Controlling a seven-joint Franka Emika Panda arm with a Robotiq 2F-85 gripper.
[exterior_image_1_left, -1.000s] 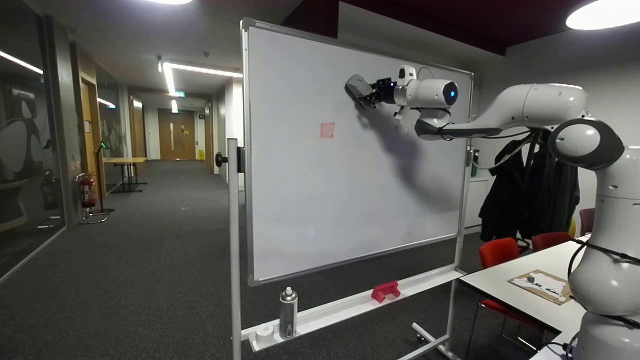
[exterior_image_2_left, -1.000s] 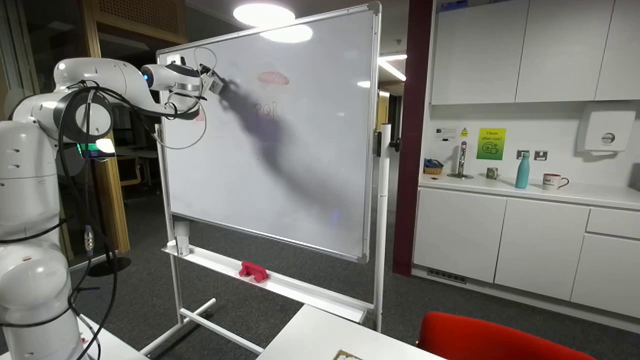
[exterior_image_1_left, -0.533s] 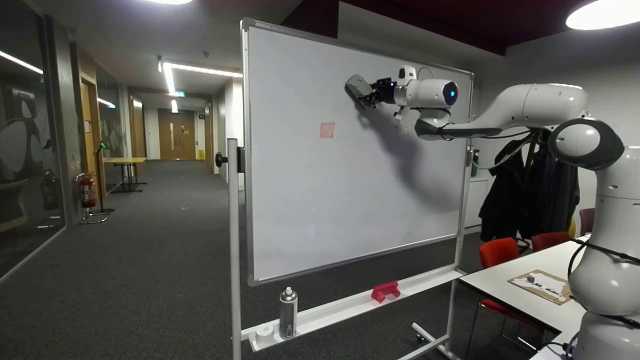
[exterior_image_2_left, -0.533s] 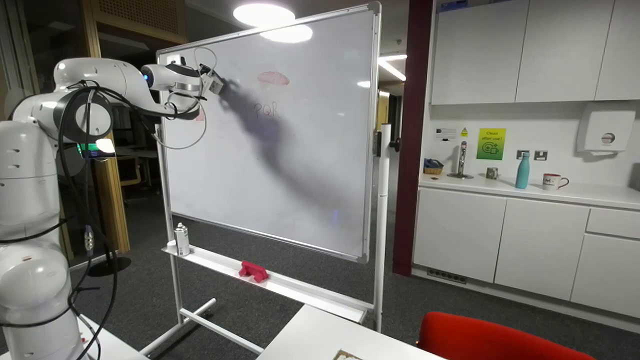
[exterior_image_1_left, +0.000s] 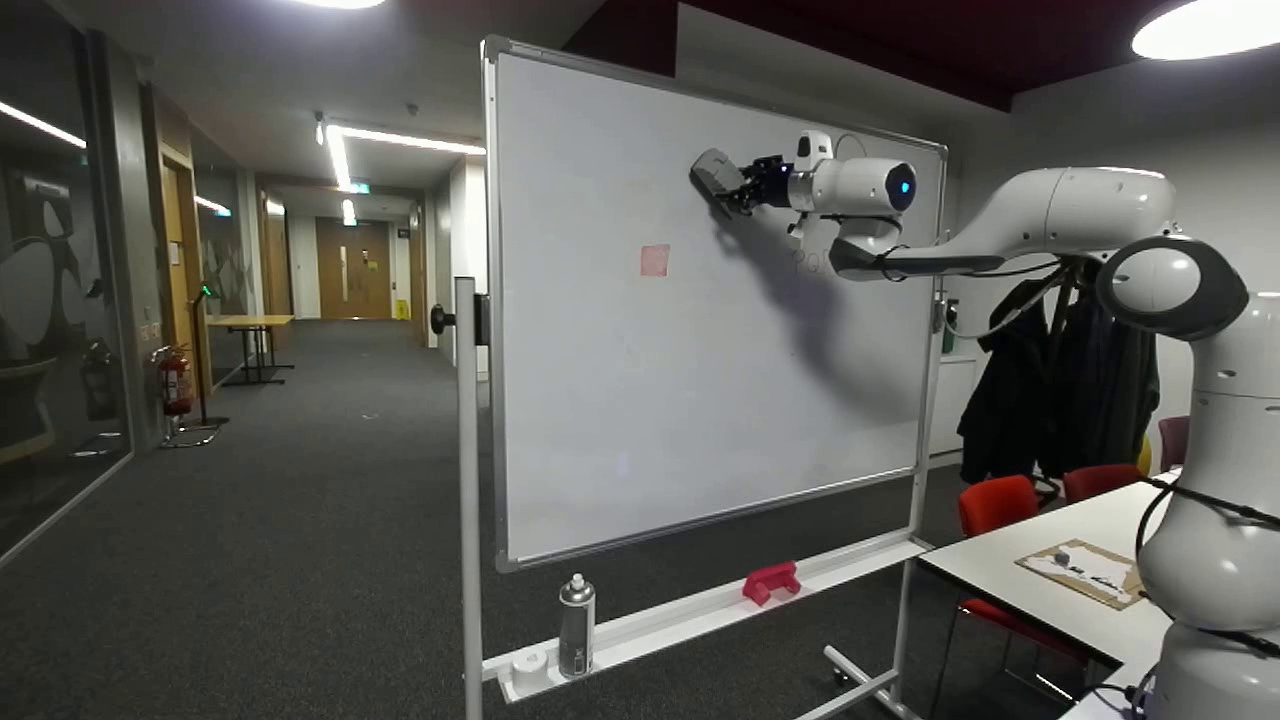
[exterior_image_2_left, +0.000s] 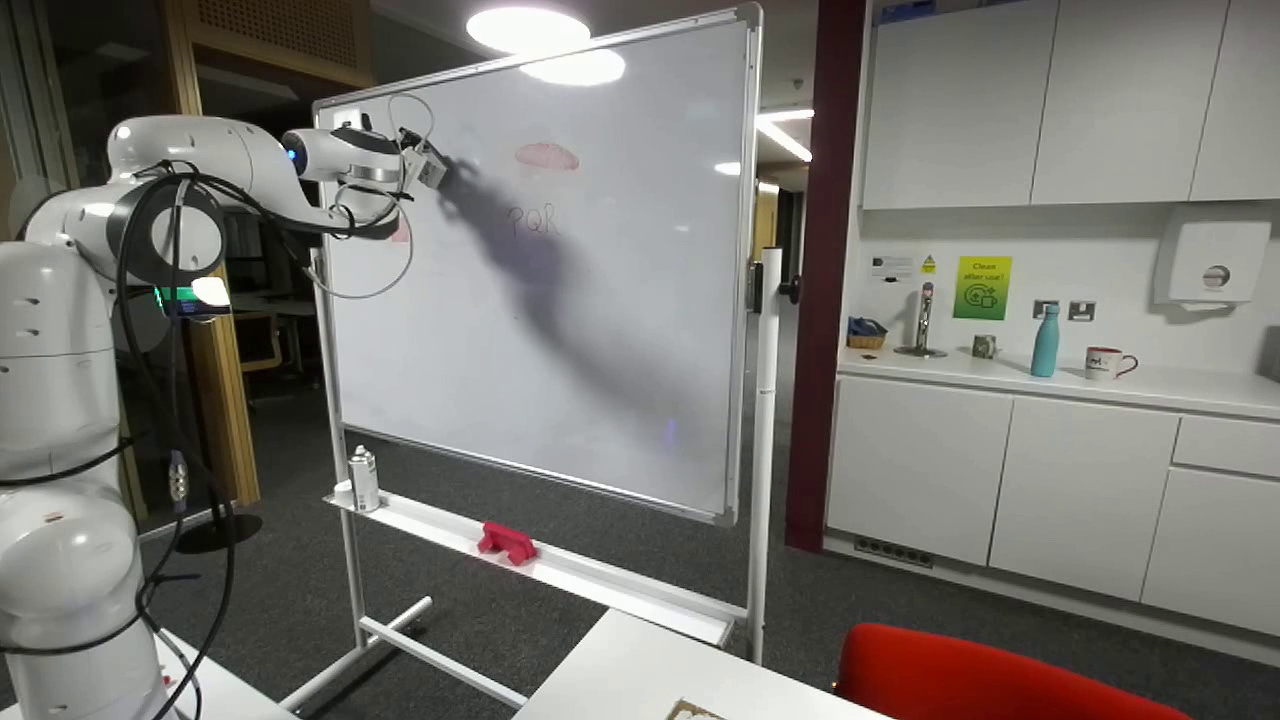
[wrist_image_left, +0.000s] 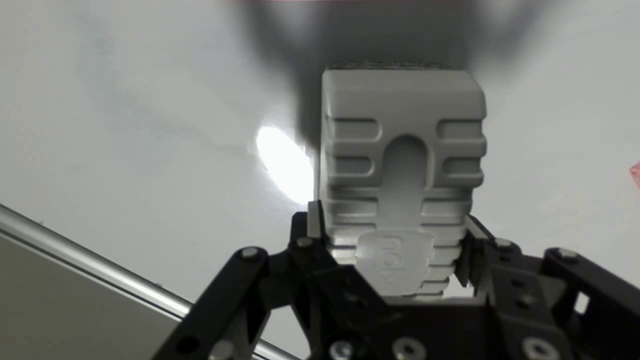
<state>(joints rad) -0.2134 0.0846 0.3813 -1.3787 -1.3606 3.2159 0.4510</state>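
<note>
One grey eraser (wrist_image_left: 404, 165), ribbed, clamped by its sides in the gripper (wrist_image_left: 392, 225). Fingers (wrist_image_left: 300, 227) stand apart by just the eraser's breadth, one pressed to each flank. Eraser slants before the upper part of the whiteboard (exterior_image_1_left: 620, 400), close to its surface; whether it touches, from here I cannot tell. Red letters "PQR" (exterior_image_2_left: 535, 220) show on the whiteboard, lower than the eraser; a red square (exterior_image_1_left: 655, 260) too, also lower.

Containers. Tray (exterior_image_1_left: 680, 628) runs below the whiteboard's bottom edge: on it a spray can (exterior_image_1_left: 577, 632), upright near one end, a small white item (exterior_image_1_left: 529, 668) just beside it, a red piece (exterior_image_1_left: 772, 583) farther along. What the can holds is hidden.

Kitchen counter (exterior_image_2_left: 1210, 392), off to the side of the whiteboard and well apart from it: small basket (exterior_image_2_left: 866, 341) with dark blue stuff (exterior_image_2_left: 862, 327) in it, patterned mug (exterior_image_2_left: 984, 347), teal bottle (exterior_image_2_left: 1045, 345) standing upright, white mug (exterior_image_2_left: 1102, 364) with a red handle. Insides of mugs and bottle hidden.
</note>
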